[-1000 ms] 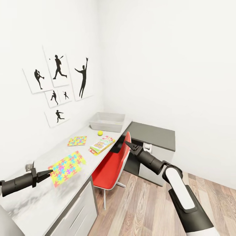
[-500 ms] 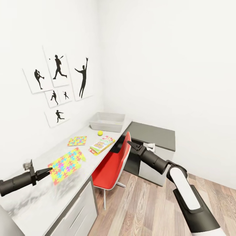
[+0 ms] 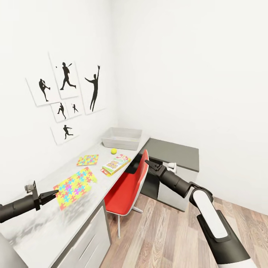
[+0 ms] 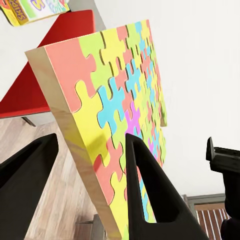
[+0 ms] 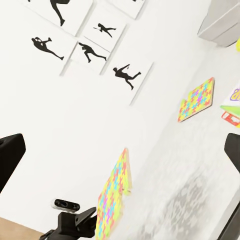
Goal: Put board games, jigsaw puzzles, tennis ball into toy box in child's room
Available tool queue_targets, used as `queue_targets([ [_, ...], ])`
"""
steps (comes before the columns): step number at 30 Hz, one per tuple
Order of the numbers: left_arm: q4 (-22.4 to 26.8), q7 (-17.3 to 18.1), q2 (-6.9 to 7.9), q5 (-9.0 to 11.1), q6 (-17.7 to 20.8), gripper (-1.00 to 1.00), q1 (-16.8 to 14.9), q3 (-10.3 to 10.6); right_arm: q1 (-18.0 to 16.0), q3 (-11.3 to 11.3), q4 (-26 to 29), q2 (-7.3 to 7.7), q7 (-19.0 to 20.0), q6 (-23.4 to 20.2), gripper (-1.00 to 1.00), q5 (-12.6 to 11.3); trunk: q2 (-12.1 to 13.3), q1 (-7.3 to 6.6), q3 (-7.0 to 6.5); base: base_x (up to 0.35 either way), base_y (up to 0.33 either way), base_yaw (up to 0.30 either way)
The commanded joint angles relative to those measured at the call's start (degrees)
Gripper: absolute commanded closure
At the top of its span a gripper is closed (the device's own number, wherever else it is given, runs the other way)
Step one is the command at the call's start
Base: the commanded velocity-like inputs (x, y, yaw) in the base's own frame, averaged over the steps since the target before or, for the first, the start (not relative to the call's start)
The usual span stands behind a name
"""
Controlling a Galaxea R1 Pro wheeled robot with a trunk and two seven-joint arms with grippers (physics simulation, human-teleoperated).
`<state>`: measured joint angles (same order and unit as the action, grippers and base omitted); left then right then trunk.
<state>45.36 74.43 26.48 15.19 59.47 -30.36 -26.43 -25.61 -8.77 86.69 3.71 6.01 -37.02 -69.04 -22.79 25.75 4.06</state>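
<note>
My left gripper (image 3: pixel 55 193) is shut on the near edge of a jigsaw puzzle (image 3: pixel 74 187), a mosaic square tilted up off the table (image 3: pixel 41 230). The left wrist view shows that puzzle (image 4: pixel 120 100) between the two fingers of the gripper (image 4: pixel 90 145). A second jigsaw puzzle (image 3: pixel 88 160) lies flat farther along. Beyond it are the Skip-Bo board game (image 3: pixel 116 164), the tennis ball (image 3: pixel 113 151) and the grey toy box (image 3: pixel 122 137) at the far end. My right gripper (image 3: pixel 149 162) hangs open over the red chair, holding nothing.
A red chair (image 3: pixel 126 186) is tucked against the table's edge. A lower dark grey unit (image 3: pixel 175 152) stands beyond it by the far wall. Sports-silhouette pictures (image 3: pixel 67 93) hang above the table. Wood-plank floor lies at the right.
The left gripper has moved slightly up and to the left with the puzzle, whose near edge has risen off the table. The right gripper has shifted a little to the right.
</note>
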Motion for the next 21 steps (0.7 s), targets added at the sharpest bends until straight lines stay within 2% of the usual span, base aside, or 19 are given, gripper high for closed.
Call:
queue_targets([
  [1,0.0,0.1,0.02,0.0,0.4,1.0,-0.1,0.0,-0.1,0.0,0.0,0.01,0.1,-0.1,-1.0,0.0,-0.1,0.04,0.13,0.0,0.0,0.0],
  [9,0.0,0.2,0.14,0.1,0.4,1.0,-0.1,0.0,-0.1,0.0,-0.1,-0.01,0.1,-0.1,-1.0,0.0,-0.1,0.04,0.08,0.0,0.0,0.0],
  [14,0.0,0.1,1.55,0.4,0.5,1.0,-0.3,-0.1,-0.1,0.0,-0.2,0.04,0.2,-0.1,-1.0,0.1,-0.1,0.04,-0.07,0.0,0.0,0.0],
  [16,0.1,0.0,1.87,0.5,0.5,1.0,-2.5,-0.1,-0.1,0.1,-0.2,0.09,0.2,-0.1,-1.0,0.1,-0.1,0.04,-0.12,0.0,0.0,0.0],
  [18,-0.2,0.0,2.09,0.4,0.5,1.0,-6.6,0.0,-0.1,0.1,-0.2,0.12,0.2,-0.1,-1.0,0.1,-0.1,0.04,-0.15,0.0,0.0,0.0],
  [19,-1.2,-0.2,2.23,0.2,0.5,1.0,-11.1,0.3,-0.1,0.2,-0.2,0.14,0.2,-0.2,-1.0,0.1,-0.1,0.04,-0.16,0.0,0.0,0.0],
  [21,-3.0,-0.3,2.28,-0.1,0.5,1.0,-15.0,1.2,-0.1,0.4,-0.2,0.15,0.2,-0.2,-1.0,0.1,-0.1,0.04,-0.17,0.0,0.0,0.0],
])
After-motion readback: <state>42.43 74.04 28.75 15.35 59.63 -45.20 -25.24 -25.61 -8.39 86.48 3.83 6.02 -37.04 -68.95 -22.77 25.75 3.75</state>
